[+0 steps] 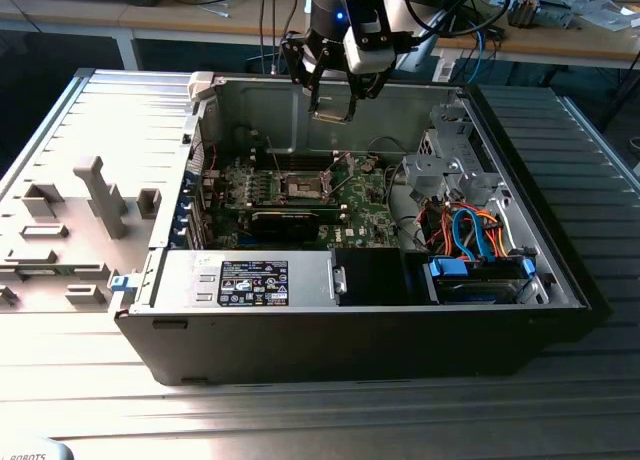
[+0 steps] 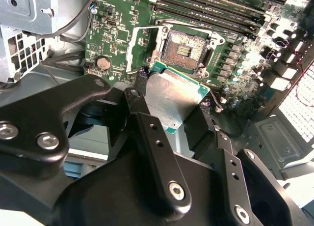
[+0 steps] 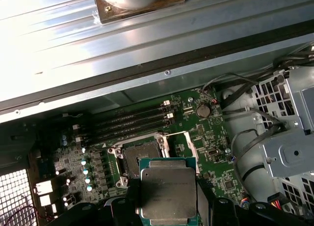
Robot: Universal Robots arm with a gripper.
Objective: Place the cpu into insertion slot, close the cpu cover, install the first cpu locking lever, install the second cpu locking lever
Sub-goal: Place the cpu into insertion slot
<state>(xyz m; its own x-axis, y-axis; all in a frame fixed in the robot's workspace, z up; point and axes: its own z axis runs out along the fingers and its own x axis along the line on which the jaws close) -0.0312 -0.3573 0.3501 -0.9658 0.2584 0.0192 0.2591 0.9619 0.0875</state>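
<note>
Right, the hand [image 1: 335, 108] hangs over the open PC case [image 1: 560, 280], up near its rear wall and well above the mobo [image 1: 365, 208]. It's pinching the cpu [image 2: 174, 96]: black fingers [image 2: 149, 137] clamp two opposite edges. The metal top faces the cams in both wrist views, w/ green edge showing at the corners. The chip is held in the air, clear of the board.

The insertion slot [image 2: 184, 49] lies below the hand, just past the cpu's far edge in the second wrist view & apart from it, pin field bare. The cpu cover [image 2: 131, 48] stands open, tipped up at one side of the slot. In the exterior view, thin levers [image 1: 273, 158] stick up beside it too.

Also below the hand: a row of long black memory slots [image 3: 130, 123] on the slot's far side, and a coin cell [image 3: 203, 110] beyond the cover. Farther from the hand, twd the exterior view's right, are a drive cage [image 1: 455, 165] & a bundle of orange/blue cables [image 1: 475, 230]. The case sits on a ribbed metal bench [image 1: 300, 420]. Grey fixture blocks [image 1: 100, 195] lie well off from the hand, at the exterior view's left.
</note>
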